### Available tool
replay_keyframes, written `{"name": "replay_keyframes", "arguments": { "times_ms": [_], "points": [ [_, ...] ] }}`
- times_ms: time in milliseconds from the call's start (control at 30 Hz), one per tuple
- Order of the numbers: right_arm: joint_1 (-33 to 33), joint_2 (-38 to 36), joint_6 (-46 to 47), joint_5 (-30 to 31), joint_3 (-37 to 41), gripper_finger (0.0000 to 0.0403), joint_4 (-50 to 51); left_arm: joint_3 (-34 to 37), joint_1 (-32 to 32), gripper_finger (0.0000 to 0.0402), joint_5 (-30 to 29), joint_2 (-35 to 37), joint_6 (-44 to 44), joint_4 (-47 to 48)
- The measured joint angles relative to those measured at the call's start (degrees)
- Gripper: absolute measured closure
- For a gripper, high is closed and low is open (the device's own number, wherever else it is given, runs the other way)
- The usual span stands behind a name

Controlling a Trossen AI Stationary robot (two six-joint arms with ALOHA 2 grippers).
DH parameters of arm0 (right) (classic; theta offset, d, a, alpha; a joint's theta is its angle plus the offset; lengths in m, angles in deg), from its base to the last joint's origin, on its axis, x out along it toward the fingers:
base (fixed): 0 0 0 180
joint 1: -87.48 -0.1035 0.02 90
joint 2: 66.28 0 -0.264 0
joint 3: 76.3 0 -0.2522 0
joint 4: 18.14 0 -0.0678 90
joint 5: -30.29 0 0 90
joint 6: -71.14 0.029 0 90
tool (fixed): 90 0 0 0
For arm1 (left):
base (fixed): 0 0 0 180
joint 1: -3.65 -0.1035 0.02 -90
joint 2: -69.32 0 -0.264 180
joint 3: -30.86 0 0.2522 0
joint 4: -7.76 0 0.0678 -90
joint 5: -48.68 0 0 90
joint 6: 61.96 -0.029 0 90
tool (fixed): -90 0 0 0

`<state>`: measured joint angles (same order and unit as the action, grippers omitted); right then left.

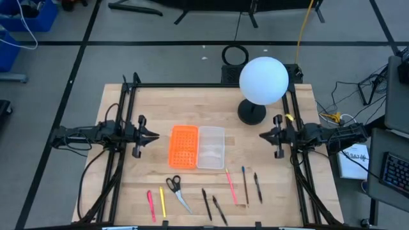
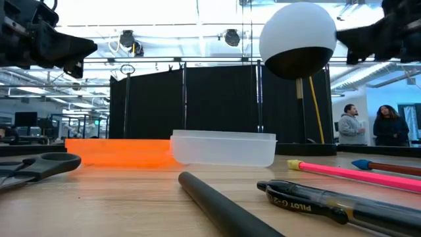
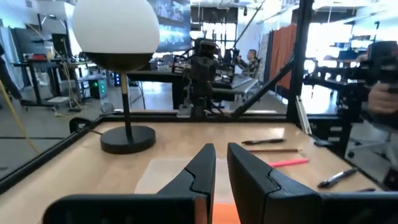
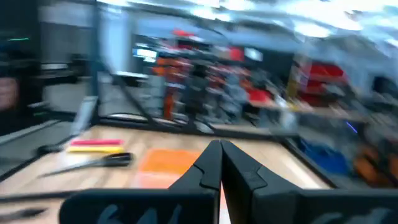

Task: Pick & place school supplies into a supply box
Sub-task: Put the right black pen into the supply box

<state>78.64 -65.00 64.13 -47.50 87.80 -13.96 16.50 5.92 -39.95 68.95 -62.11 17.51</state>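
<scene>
Both sets of jaws hold nothing: the left gripper shows a narrow gap between its dark fingers, while the right gripper has its fingers pressed together. Each hangs above the wooden table, left and right of the supply box. The box lies open at the table's middle, an orange grid-patterned half joined to a translucent whitish tray, both rectangular. Nearer the front edge the supplies lie in a loose row: a pink pen and yellow pencil at left, silver scissors with black handles, two black pens, a pink pencil and slim dark pens. Behind the box stands a white globe lamp on a black round base.
</scene>
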Motion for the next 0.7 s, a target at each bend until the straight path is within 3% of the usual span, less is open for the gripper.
{"name": "replay_keyframes", "arguments": {
  "times_ms": [133,233,300,400,533,700],
  "points": [
    [-1.0,5.1,3.5,2.8,-2.8,0.0403,3.3,0.0,0.0,0.0350,3.5,0.0,-6.0,1.8],
    [-3.6,12.4,4.0,3.3,-9.4,0.0403,3.0,0.0,0.0,0.0350,5.2,0.0,-11.4,1.4],
    [-6.1,18.0,4.7,7.0,-15.3,0.0403,6.8,0.0,0.0,0.0350,4.5,0.0,-13.5,0.2],
    [-11.2,28.7,7.3,13.1,-26.4,0.0403,18.4,0.0,0.0,0.0350,1.7,0.0,-13.9,-2.1],
    [-17.6,45.5,17.5,17.6,-45.6,0.0403,37.8,0.0,0.0,0.0350,-4.3,0.0,-12.8,-3.5],
    [-23.0,67.1,34.6,17.4,-70.5,0.0403,64.5,0.0,0.0,0.0350,-11.7,0.0,-11.7,-3.6]
  ]
}}
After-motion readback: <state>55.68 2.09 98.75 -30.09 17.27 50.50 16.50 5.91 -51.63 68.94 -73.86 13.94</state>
